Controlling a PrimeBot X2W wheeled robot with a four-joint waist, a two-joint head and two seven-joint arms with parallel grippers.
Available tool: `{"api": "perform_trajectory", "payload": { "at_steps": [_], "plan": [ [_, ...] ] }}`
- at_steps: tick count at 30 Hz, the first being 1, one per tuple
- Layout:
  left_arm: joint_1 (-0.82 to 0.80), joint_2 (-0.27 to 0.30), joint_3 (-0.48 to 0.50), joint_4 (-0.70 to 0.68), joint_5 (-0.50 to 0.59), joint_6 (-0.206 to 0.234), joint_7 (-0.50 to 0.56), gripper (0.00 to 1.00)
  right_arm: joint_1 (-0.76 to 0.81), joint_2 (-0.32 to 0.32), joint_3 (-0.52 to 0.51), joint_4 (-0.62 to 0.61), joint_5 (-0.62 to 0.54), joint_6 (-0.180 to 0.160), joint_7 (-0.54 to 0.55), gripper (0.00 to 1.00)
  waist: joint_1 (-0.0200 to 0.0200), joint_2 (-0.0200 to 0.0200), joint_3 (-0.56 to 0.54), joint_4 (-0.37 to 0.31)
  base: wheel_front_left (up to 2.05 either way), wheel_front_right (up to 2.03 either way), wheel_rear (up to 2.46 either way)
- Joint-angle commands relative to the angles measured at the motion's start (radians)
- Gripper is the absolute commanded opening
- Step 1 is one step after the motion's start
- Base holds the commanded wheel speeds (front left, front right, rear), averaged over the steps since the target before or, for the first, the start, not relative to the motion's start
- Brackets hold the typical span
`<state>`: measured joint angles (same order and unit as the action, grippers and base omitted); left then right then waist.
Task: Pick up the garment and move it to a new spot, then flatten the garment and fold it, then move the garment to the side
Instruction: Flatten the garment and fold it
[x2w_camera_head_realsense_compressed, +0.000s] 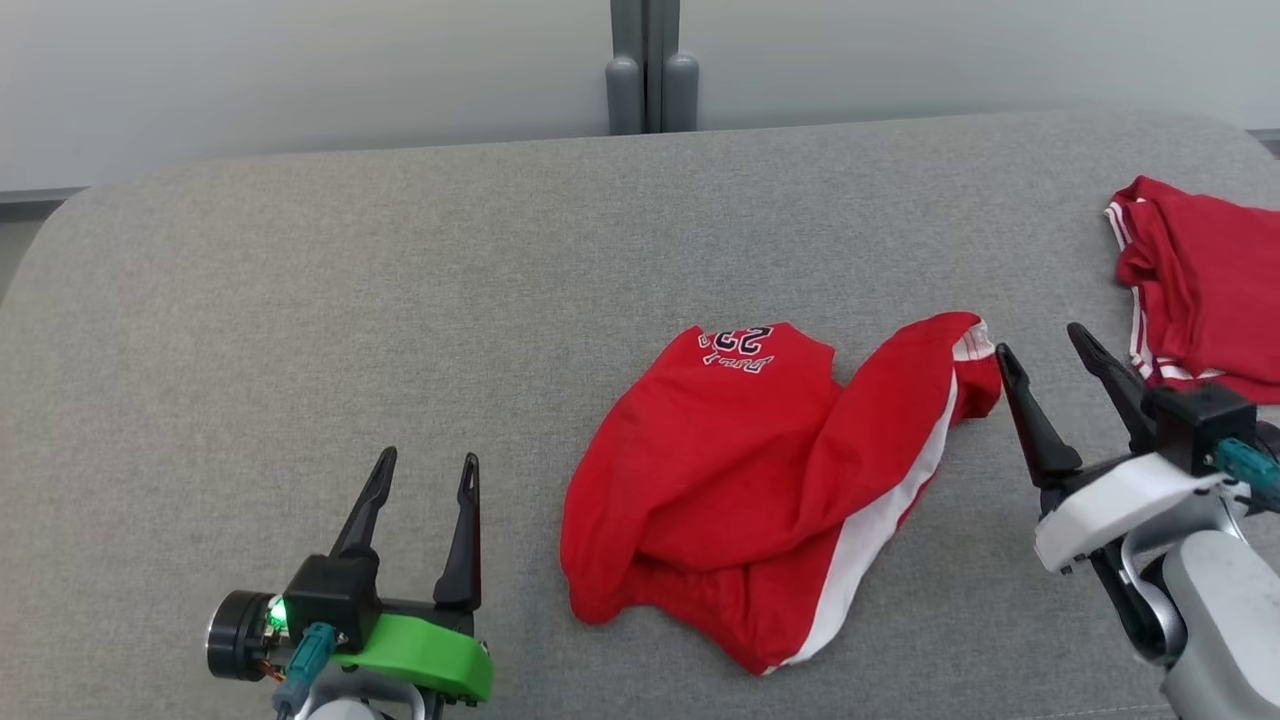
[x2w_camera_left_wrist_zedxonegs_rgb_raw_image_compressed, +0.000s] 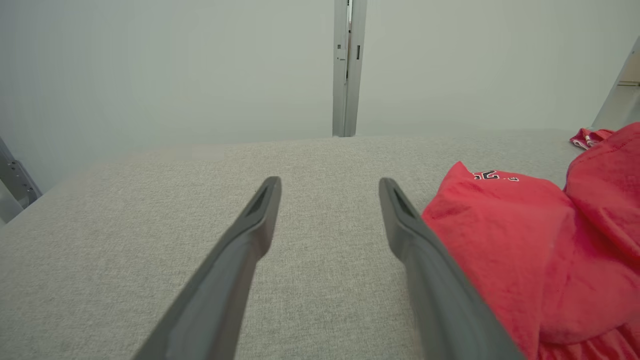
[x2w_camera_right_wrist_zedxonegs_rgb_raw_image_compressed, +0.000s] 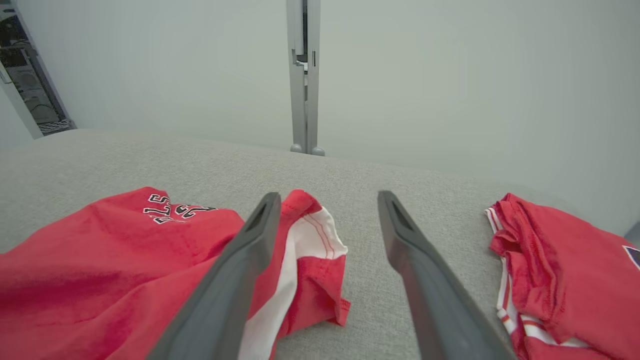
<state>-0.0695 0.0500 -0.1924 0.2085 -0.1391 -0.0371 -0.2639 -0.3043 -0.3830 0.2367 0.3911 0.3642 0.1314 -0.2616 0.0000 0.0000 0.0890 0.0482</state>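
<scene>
A crumpled red garment (x2w_camera_head_realsense_compressed: 760, 480) with a white side stripe and black lettering lies in the middle of the grey padded surface (x2w_camera_head_realsense_compressed: 400, 300). My right gripper (x2w_camera_head_realsense_compressed: 1045, 352) stands open just right of the garment's upper right end, nothing between its fingers. In the right wrist view that end of the garment (x2w_camera_right_wrist_zedxonegs_rgb_raw_image_compressed: 310, 250) lies beside and under the left finger (x2w_camera_right_wrist_zedxonegs_rgb_raw_image_compressed: 235, 280), outside the open right gripper (x2w_camera_right_wrist_zedxonegs_rgb_raw_image_compressed: 327, 200). My left gripper (x2w_camera_head_realsense_compressed: 428, 462) is open at the lower left, apart from the cloth. In the left wrist view the left gripper (x2w_camera_left_wrist_zedxonegs_rgb_raw_image_compressed: 330, 185) is empty, the garment (x2w_camera_left_wrist_zedxonegs_rgb_raw_image_compressed: 525, 250) to its right.
A second red garment (x2w_camera_head_realsense_compressed: 1200, 280) with white stripes lies bunched at the far right edge, also seen at the right (x2w_camera_right_wrist_zedxonegs_rgb_raw_image_compressed: 560, 270) in the right wrist view. A grey post (x2w_camera_head_realsense_compressed: 650, 70) stands behind the surface against a pale wall. Bare grey surface spreads left and behind.
</scene>
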Motion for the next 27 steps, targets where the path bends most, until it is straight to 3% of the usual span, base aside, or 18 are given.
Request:
{"api": "perform_trajectory", "payload": {
  "at_steps": [1,13,23,27],
  "plan": [
    [0.012,0.002,0.002,0.004,0.002,-0.007,0.0,1.0,0.037,0.007,-0.018,-0.033,-0.009,-0.002,-0.004,1.0,0.0,0.0,-0.015,-0.016,0.0,0.0,0.0],
    [0.03,0.002,-0.055,0.038,0.018,-0.034,0.0,1.0,0.306,0.1,-0.186,-0.315,-0.063,-0.002,-0.004,1.0,0.0,0.0,-0.02,-0.037,0.0,0.0,0.0],
    [0.021,0.002,-0.181,0.14,0.035,-0.066,0.0,1.0,0.319,0.13,-0.189,-0.359,-0.089,-0.002,-0.003,1.0,0.0,0.0,0.009,-0.069,0.0,0.0,0.0],
    [-0.005,0.002,-0.207,0.218,0.039,-0.056,0.0,1.0,0.309,0.131,-0.184,-0.361,-0.093,-0.002,-0.002,1.0,0.0,0.0,0.023,-0.087,0.0,0.0,0.0]
  ]
}}
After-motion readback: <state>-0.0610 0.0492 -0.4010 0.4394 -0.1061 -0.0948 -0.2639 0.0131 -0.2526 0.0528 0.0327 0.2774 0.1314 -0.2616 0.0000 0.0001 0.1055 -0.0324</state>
